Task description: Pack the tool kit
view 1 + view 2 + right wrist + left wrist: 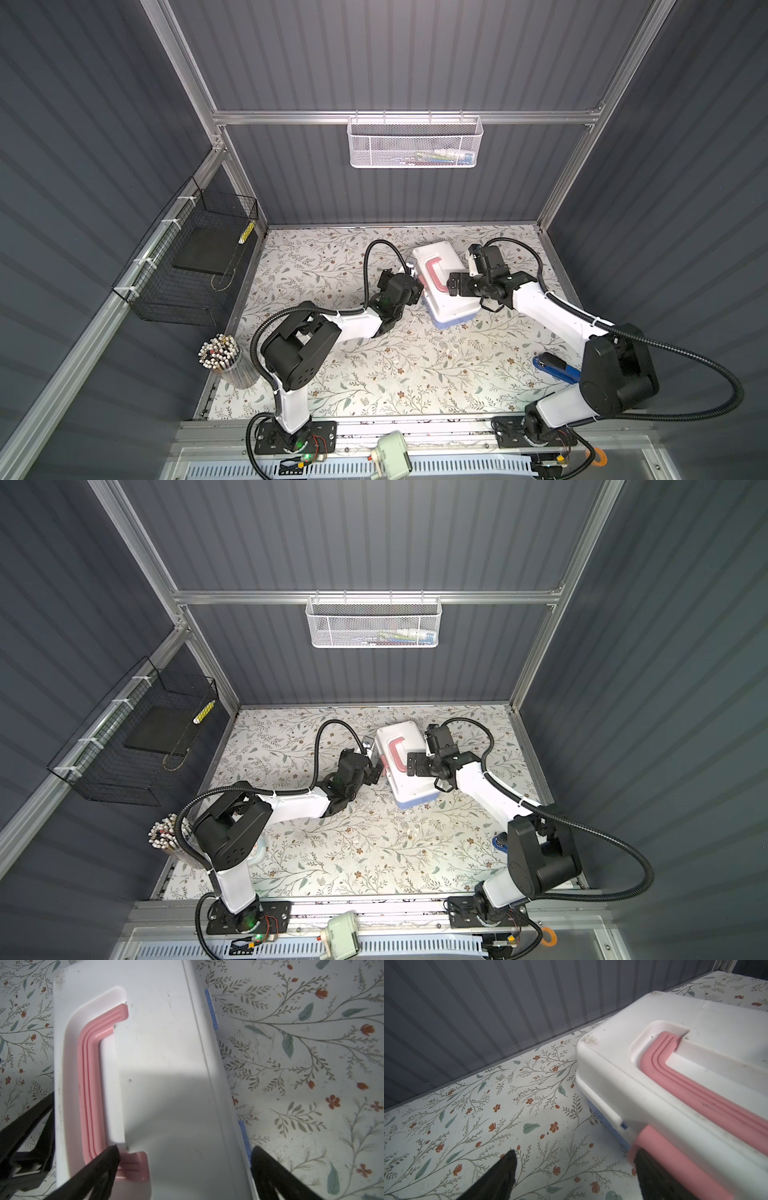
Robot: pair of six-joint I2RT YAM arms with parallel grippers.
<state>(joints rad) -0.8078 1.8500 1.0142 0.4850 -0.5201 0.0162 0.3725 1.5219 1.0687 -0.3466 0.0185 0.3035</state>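
1. The left arm [357,326] reaches low across the desk [374,374] with its elbow folded back near its base. The left tool [575,1159] is spread wide with nothing in it. One of its fingers [654,1180] sits at the lower edge of the pink latch [675,1153] of the tool kit box [446,301], and the other is over bare desk.
2. The right arm [544,309] bends in from the opposite side. The right tool [185,1149] hangs directly above the box's white lid [162,1064], spread fully and empty. One fingertip [104,1165] is over the end of the pink handle [89,1084], and the other is by the lid's hinged edge.
3. The box lies closed between the two tools, its light blue base [455,322] showing under the lid.
4. It is not clear whether either tool actually touches the box. The lid hides whatever is inside.
5. Near the right arm's base, a blue stapler [555,368] lies on the desk, partly covered by that arm.
6. To the left of the left arm, at the desk's edge, stands a cup of pencils [218,359].
7. The desk has a floral print. Grey ribbed walls [374,62] in an aluminium frame enclose it.
8. Out beyond the left tool's side, a black wire basket [187,266] hangs on the side rail.
9. Far beyond both tools, a white mesh basket [415,143] hangs on the back rail. Its contents are too blurred to name.
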